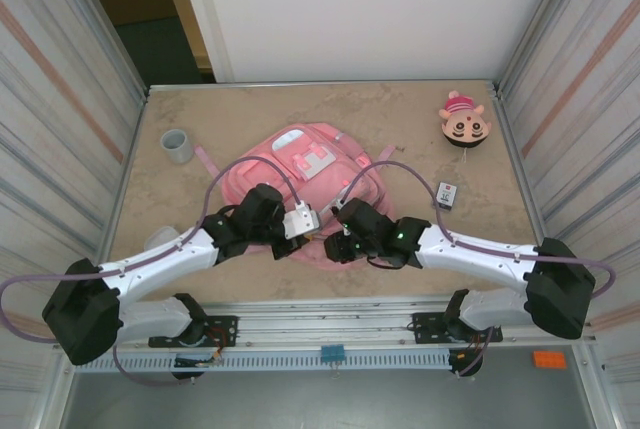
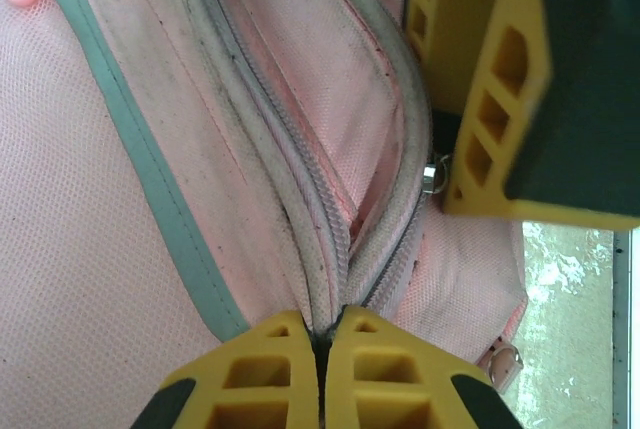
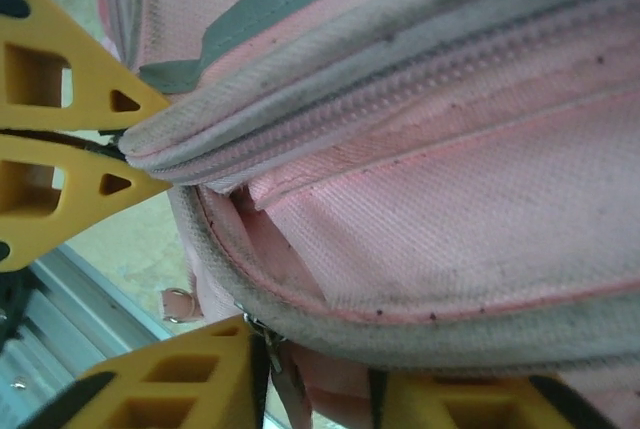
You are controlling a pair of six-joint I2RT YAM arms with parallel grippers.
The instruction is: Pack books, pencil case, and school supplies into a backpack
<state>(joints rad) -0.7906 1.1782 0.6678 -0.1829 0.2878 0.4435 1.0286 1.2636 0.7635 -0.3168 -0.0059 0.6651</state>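
The large soft pink fabric backpack (image 1: 300,174) is lying with its zip seam (image 2: 335,249) pinched in the left gripper (image 2: 322,327), while the right gripper (image 3: 315,374), jaws narrowly parted, is straddling its zip pull (image 3: 264,334).

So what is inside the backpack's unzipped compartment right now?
Between the parted zipper edges of the backpack, pink lining shows in both wrist views. No book or case is visible inside, but fabric folds cover the deeper part, so contents there cannot be ruled out.

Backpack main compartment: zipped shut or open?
Open, at least partly: on the backpack, both wrist views show two grey zipper edges parted, pink lining between them. How far it runs, cannot tell.
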